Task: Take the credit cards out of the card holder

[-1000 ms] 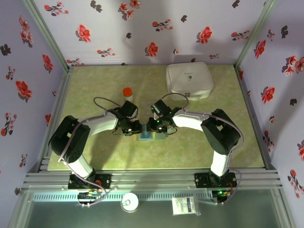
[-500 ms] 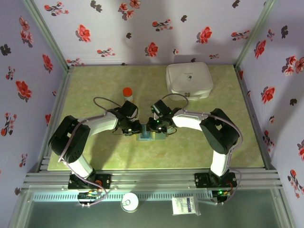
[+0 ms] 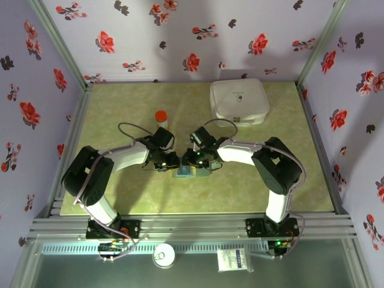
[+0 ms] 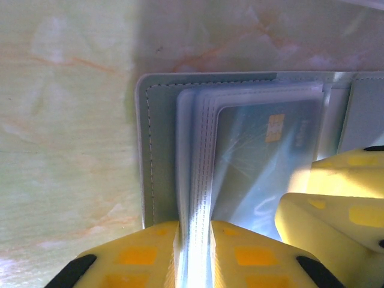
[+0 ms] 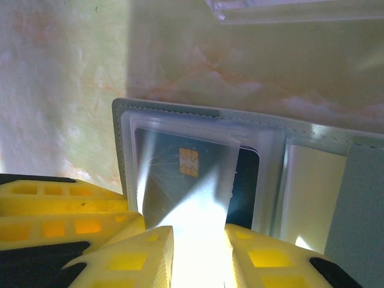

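Observation:
The grey-blue card holder (image 3: pixel 191 173) lies open at the table's middle, between both grippers. In the left wrist view its panel (image 4: pixel 157 150) carries a stack of clear sleeves, and a blue credit card (image 4: pixel 258 162) with a gold chip shows inside one. My left gripper (image 4: pixel 195 249) (image 3: pixel 172 163) is shut on the edges of those sleeves. The right fingers (image 4: pixel 336 210) press in from the right. In the right wrist view my right gripper (image 5: pixel 199 255) (image 3: pixel 194 161) pinches a clear sleeve over a chip card (image 5: pixel 174 180). A darker card (image 5: pixel 247 180) lies behind it. Glare hides the contact.
A large white rounded box (image 3: pixel 238 101) stands at the back right. A small red-capped cylinder (image 3: pixel 161 116) stands just behind the left gripper. The green table surface (image 3: pixel 120 108) spreads out to the left and front. Floral walls close in the sides.
The right gripper has edged slightly to the left at the card holder. The left arm and the holder have stayed put.

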`<state>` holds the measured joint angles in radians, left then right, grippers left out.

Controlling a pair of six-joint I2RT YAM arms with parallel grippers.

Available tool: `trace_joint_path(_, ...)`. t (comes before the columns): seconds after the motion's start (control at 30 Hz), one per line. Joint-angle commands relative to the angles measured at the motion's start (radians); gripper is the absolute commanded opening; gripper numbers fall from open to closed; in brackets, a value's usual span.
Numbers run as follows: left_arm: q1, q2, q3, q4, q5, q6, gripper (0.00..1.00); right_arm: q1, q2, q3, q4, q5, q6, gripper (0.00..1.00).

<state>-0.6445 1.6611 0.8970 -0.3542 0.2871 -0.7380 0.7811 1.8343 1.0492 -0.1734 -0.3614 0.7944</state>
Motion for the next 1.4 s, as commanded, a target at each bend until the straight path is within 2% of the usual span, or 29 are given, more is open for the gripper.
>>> trace_joint_path(0.0,-0.006,-0.013,-0.012,-0.036,-0.031,0.008,0.2,0.002,-0.025,0.004,-0.121,0.097,-0.026,0.3)
trace_joint_path(0.57,0.003,-0.091,-0.018,-0.011,-0.027,-0.004,0.25,0.004,-0.075,0.006,-0.128,0.107,-0.03,0.32)
trace_joint_path(0.7,0.008,-0.079,-0.004,-0.004,-0.024,0.004,0.22,0.006,-0.092,-0.005,-0.108,0.104,-0.023,0.32)
trace_joint_path(0.9,0.009,-0.025,-0.003,0.02,0.008,0.009,0.1,0.004,-0.074,-0.01,-0.067,0.074,-0.004,0.32)
trace_joint_path(1.37,0.013,0.003,-0.013,0.002,-0.003,0.017,0.06,0.004,-0.024,-0.012,-0.025,0.034,0.015,0.32)
